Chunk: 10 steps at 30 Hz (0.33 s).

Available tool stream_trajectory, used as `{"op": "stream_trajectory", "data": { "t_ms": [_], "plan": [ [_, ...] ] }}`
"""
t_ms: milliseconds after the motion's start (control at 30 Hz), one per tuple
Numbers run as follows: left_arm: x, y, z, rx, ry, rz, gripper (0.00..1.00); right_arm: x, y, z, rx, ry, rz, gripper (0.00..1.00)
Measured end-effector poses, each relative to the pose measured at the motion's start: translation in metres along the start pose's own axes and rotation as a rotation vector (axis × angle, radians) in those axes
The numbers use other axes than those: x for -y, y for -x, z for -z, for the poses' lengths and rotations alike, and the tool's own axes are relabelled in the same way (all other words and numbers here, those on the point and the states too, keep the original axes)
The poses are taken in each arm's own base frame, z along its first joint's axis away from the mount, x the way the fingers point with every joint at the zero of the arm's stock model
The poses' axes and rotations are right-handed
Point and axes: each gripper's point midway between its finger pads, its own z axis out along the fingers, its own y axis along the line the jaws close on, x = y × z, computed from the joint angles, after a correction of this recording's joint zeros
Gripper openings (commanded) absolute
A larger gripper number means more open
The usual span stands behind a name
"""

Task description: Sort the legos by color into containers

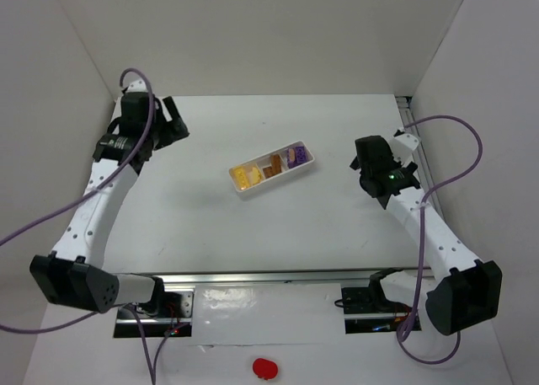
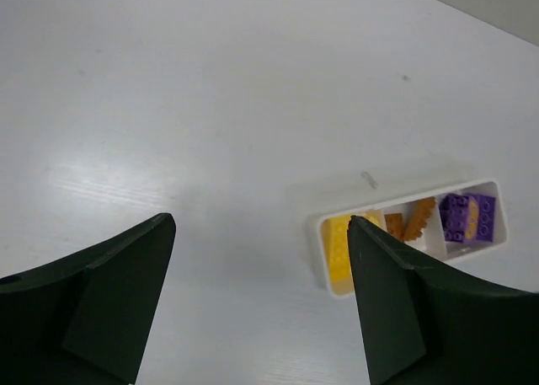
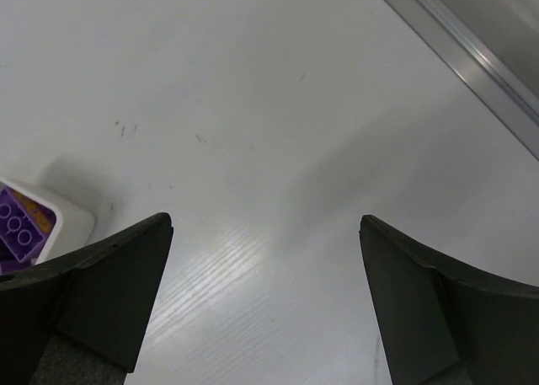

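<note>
The containers are three white tubs joined in a row (image 1: 249,191) at the table's middle. One holds yellow legos (image 1: 246,176), the middle one brown-orange legos (image 1: 272,167), the right one purple legos (image 1: 296,157). My left gripper (image 1: 173,120) is open and empty, far left of the row. In the left wrist view (image 2: 259,225) I see the row's rim (image 2: 317,254) with yellow (image 2: 339,243), brown-orange (image 2: 413,219) and purple (image 2: 468,216) legos. My right gripper (image 1: 366,162) is open and empty, right of the row. Its wrist view (image 3: 265,221) shows the tub's corner (image 3: 76,221) and a purple lego (image 3: 18,229).
White walls close in the table at the back and both sides. A metal rail (image 1: 404,107) runs along the right edge and shows in the right wrist view (image 3: 472,61). A small red object (image 1: 264,367) lies below the arm bases.
</note>
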Motion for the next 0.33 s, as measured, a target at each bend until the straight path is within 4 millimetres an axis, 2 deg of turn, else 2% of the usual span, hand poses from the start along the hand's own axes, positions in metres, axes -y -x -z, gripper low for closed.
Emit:
{"op": "stream_trajectory", "data": {
  "t_ms": [100,200,333],
  "plan": [
    [-0.036,-0.001,0.014,0.033,0.079,0.033,0.93,0.006,0.003,0.001,0.016,-0.031,-0.015,0.99],
    [-0.062,-0.010,0.017,0.029,0.140,0.054,0.94,0.008,0.007,0.005,0.027,-0.025,-0.028,0.99],
    [-0.074,-0.019,0.018,0.017,0.167,0.064,0.96,0.011,0.012,0.013,0.044,0.001,-0.049,0.99]
  ]
}}
